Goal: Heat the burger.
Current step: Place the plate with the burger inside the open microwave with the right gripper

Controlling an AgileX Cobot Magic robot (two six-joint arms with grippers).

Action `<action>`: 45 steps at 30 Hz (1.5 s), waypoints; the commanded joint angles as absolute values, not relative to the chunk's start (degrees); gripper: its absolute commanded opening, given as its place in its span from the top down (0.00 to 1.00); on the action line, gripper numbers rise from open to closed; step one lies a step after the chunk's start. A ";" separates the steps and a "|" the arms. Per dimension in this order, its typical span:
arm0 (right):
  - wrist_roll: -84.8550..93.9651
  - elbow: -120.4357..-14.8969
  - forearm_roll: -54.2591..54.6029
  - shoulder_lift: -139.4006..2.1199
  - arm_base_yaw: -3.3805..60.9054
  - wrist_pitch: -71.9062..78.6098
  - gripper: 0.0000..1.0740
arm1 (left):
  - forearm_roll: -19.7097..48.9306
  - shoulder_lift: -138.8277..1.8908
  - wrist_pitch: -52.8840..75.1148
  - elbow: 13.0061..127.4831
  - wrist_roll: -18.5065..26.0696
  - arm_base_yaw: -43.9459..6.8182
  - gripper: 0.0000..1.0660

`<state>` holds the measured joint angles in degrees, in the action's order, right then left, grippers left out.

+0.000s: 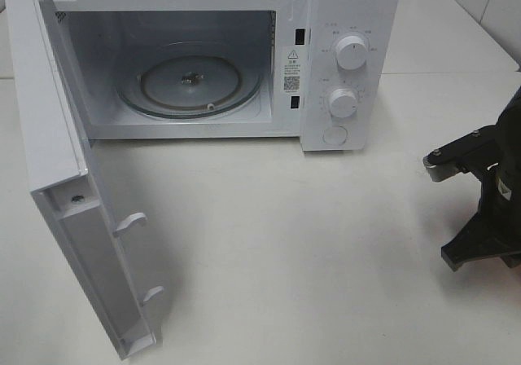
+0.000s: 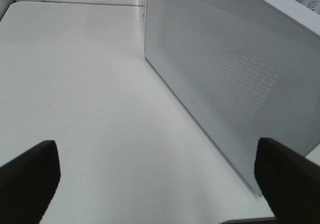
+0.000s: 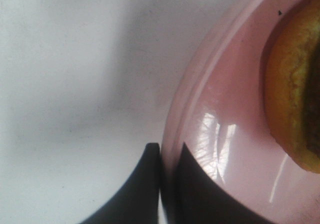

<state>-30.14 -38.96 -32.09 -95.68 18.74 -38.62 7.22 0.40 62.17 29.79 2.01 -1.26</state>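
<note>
The burger shows only in the right wrist view, as a golden-brown bun edge with a dark layer, sitting on a round pink plate. My right gripper is shut on the plate's rim, one dark finger outside it and one inside. From the high camera the right arm shows at the right edge with a sliver of the plate under the gripper; the burger is out of that view. My left gripper stands wide open over bare table with nothing between its fingers, beside the open microwave door.
A white microwave stands at the back of the white table. Its door is swung fully open toward the front left. A glass turntable lies in the cavity. Two knobs are on its right panel.
</note>
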 commanded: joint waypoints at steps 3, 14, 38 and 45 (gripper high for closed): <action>-32.03 -38.90 -35.81 -94.08 20.68 -41.88 1.00 | 7.10 1.26 61.36 29.68 1.78 -1.15 0.08; -32.89 -37.53 -36.96 -88.81 26.87 -46.07 1.00 | 7.10 1.26 61.36 29.68 1.78 -1.15 0.08; -33.75 -33.35 -36.67 -80.73 46.35 -52.31 1.00 | 7.10 1.26 61.36 29.68 1.78 -1.15 0.08; -33.75 -33.35 -36.55 -80.73 54.14 -52.48 1.00 | 7.10 1.26 61.36 29.68 1.78 -1.15 0.08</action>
<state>-33.46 -33.40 -33.80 -81.53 52.77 -50.42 7.22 0.40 62.17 29.79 2.01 -1.26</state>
